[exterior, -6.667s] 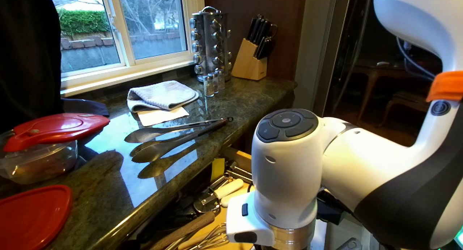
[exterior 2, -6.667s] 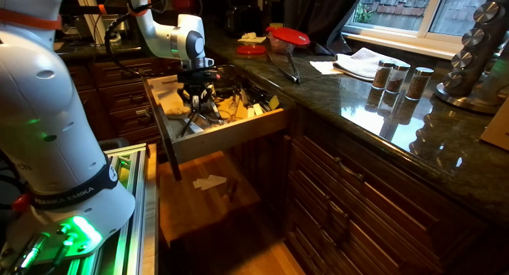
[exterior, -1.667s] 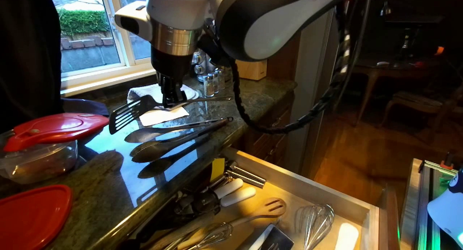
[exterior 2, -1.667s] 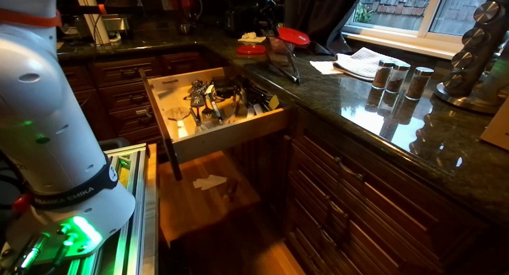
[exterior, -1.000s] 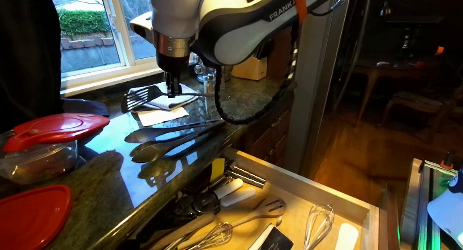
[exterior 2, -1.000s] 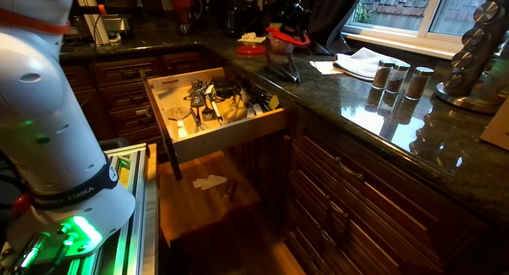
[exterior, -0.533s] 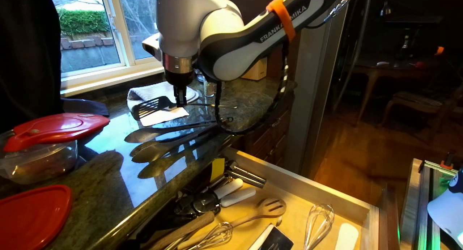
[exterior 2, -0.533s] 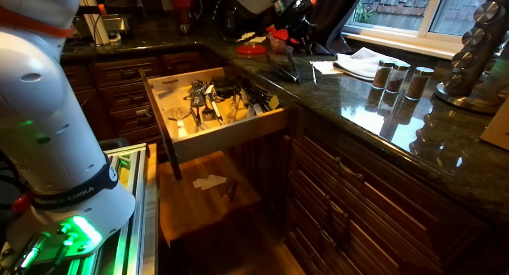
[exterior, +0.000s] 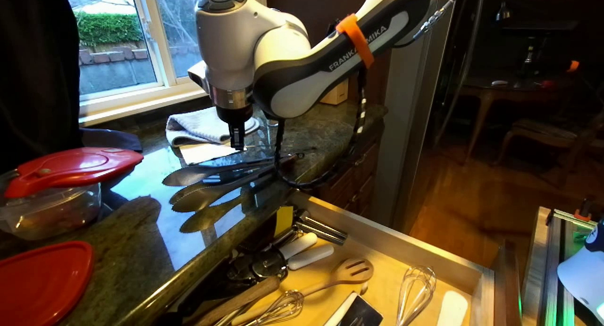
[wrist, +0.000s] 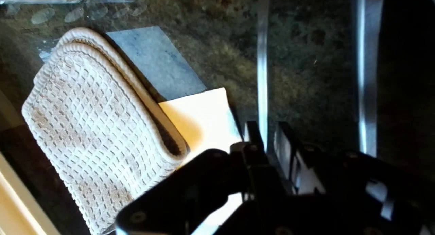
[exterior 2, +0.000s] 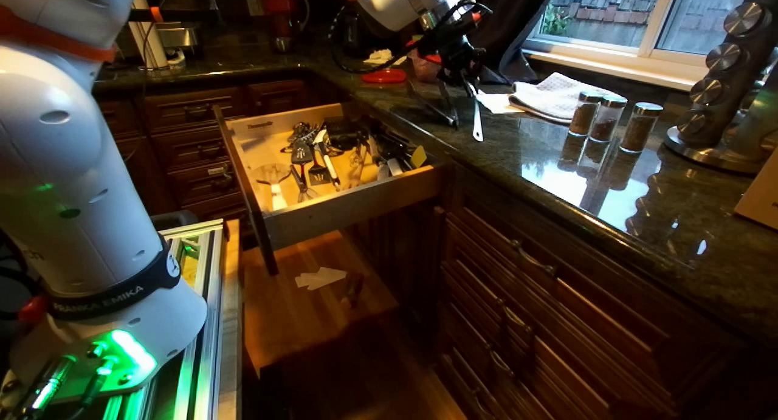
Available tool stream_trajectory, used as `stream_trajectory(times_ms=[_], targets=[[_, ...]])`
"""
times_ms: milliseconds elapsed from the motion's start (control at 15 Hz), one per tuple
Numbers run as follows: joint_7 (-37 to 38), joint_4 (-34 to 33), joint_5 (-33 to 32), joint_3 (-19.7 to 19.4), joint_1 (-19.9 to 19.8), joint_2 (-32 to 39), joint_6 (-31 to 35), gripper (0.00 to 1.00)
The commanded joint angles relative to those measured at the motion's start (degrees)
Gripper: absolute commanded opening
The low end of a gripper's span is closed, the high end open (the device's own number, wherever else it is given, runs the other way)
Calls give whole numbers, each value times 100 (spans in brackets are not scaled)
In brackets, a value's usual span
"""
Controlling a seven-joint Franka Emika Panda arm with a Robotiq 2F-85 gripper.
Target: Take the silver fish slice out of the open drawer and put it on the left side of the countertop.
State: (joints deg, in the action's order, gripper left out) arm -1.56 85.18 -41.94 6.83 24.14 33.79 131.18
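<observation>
The fish slice shows its silver handle over the countertop in an exterior view. The handle runs up the wrist view, its lower part between my two fingertips. My gripper has its fingers apart, with the handle nearer one finger and a gap to the other. In an exterior view the gripper is low over the counter beside the tongs; there the slice's dark blade is hard to make out. I cannot tell whether the slice rests fully on the stone. The open drawer stands below.
A folded towel and white paper lie beside the gripper. A red-lidded container and a red lid are on the counter. Spice jars stand farther along. A wooden turner and whisks lie in the drawer.
My gripper has come from inside the drawer to the counter with the slice, then lowered beside the tongs. The handle has turned from edge-on to showing its face in an exterior view.
</observation>
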Motion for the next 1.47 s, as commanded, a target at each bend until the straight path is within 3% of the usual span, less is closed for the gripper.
stream_trajectory(times_ms=[0, 133, 200, 400, 467, 733, 800, 1133, 1400], targets=[[188, -295, -57, -63, 171, 187, -311, 44], [198, -338, -54, -55, 205, 196, -368, 60], [179, -329, -32, -33, 212, 163, -379, 74], [33, -175, 61, 71, 191, -155, -388, 97], [18, -105, 84, 94, 190, -302, -436, 100], [-69, 426, 627, 353, -8, -1177, -654, 100], [-378, 685, 1156, 592, -181, -1417, -587, 100], [-815, 2045, 3043, 1082, -478, -2279, 20, 100], [-470, 3215, 3942, 1117, -530, -3081, -157, 100]])
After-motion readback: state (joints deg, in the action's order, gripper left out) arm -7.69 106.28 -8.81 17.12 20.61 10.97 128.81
